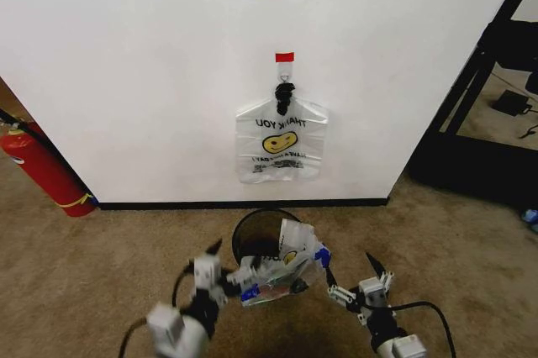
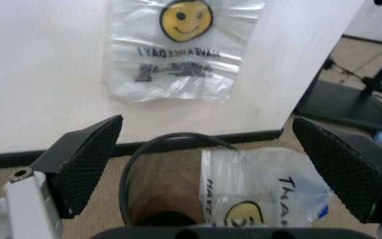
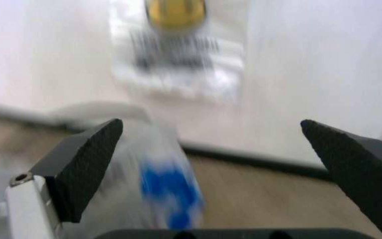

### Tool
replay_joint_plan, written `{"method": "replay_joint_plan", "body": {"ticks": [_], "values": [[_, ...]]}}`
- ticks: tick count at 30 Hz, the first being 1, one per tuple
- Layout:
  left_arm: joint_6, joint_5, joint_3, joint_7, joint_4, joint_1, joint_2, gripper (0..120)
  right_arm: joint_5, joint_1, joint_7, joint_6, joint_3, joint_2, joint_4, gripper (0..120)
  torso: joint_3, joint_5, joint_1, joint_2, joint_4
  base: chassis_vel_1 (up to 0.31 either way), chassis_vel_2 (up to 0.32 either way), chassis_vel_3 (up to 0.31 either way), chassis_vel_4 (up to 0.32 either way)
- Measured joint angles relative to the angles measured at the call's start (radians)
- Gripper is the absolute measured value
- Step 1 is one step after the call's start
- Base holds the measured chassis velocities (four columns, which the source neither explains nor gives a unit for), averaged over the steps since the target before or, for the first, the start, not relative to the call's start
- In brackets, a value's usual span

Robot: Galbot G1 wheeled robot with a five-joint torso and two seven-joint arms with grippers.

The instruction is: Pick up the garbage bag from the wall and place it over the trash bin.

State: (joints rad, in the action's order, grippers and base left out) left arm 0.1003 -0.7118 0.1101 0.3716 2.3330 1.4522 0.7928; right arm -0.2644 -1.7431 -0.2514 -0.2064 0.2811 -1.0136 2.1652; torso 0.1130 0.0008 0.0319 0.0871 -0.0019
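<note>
Your garbage bag (image 1: 282, 265) with blue patches already lies draped on the trash bin (image 1: 252, 236) rim, not spread over it, while your left gripper (image 1: 220, 261) and right gripper (image 1: 357, 278) move wide open beside the bin, holding nothing.

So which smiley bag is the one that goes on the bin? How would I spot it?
Find the broad white wall, then look down to the small round black mesh trash bin on the carpet before it. The thin translucent white plastic garbage bag lies crumpled over its rim, between the two grippers. Unlike the flat smiley bag hanging on the wall hook, it has blue patches.
</note>
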Motion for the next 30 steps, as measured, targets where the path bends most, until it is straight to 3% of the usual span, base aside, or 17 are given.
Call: {"method": "replay_joint_plan", "body": {"ticks": [2,4,6,11,13,14,19,21,25,30], "values": [[0.026,-0.072,-0.028,-0.022,-0.057,-0.109,-0.036,100,-0.026,0.007,0.055,-0.113,0.05,-0.051,-0.029,100,0.0,-0.0025,0.0,0.0,-0.0012,0.0,0.0,0.0,0.0],[0.047,-0.115,-0.051,-0.032,-0.093,-0.174,-0.052,100,-0.028,0.008,0.084,-0.17,0.082,-0.081,-0.044,100,0.0,-0.0009,0.0,0.0,-0.0016,0.0,0.0,0.0,0.0],[0.091,-0.191,-0.121,-0.061,-0.177,-0.339,-0.07,100,-0.019,0.006,0.139,-0.267,0.15,-0.151,-0.07,100,0.0,-0.0011,0.0,0.0,-0.0013,0.0,0.0,0.0,0.0],[0.177,-0.237,-0.306,-0.241,-0.347,-0.632,-0.095,100,-0.03,-0.042,0.185,-0.318,0.23,-0.256,-0.074,100,0.0,-0.001,0.0,0.0,-0.0014,0.0,0.0,0.0,0.0],[0.187,-0.236,-0.338,-0.263,-0.368,-0.666,-0.098,100,-0.031,-0.051,0.188,-0.322,0.235,-0.265,-0.072,100,0.0,-0.0009,0.0,0.0,-0.0011,0.0,0.0,0.0,0.0],[0.224,-0.235,-0.427,-0.319,-0.424,-0.761,-0.103,100,-0.032,-0.078,0.2,-0.33,0.245,-0.282,-0.068,100,0.0,-0.0011,0.0,0.0,-0.0007,0.0,0.0,0.0,0.0],[0.318,-0.193,-0.648,-0.439,-0.586,-1.02,-0.078,100,-0.029,-0.137,0.213,-0.356,0.246,-0.31,-0.062,100,0.0,-0.0009,0.0,0.0,-0.0014,0.0,0.0,0.0,0.0],[0.323,-0.191,-0.658,-0.444,-0.593,-1.034,-0.076,100,-0.029,-0.139,0.213,-0.357,0.246,-0.311,-0.06,100,0.0,-0.0008,0.0,0.0,-0.0013,0.0,0.0,0.0,0.0],[0.342,-0.111,-0.774,-0.492,-0.72,-1.165,-0.028,100,-0.033,-0.158,0.21,-0.362,0.253,-0.309,-0.043,100,0.0,-0.0009,0.0,0.0,-0.0011,0.0,0.0,0.0,0.0],[0.344,-0.1,-0.821,-0.508,-0.798,-1.203,0.01,100,-0.034,-0.162,0.206,-0.362,0.255,-0.307,-0.038,100,0.0,-0.0008,0.0,0.0,-0.0011,0.0,0.0,0.0,0.0]]}}
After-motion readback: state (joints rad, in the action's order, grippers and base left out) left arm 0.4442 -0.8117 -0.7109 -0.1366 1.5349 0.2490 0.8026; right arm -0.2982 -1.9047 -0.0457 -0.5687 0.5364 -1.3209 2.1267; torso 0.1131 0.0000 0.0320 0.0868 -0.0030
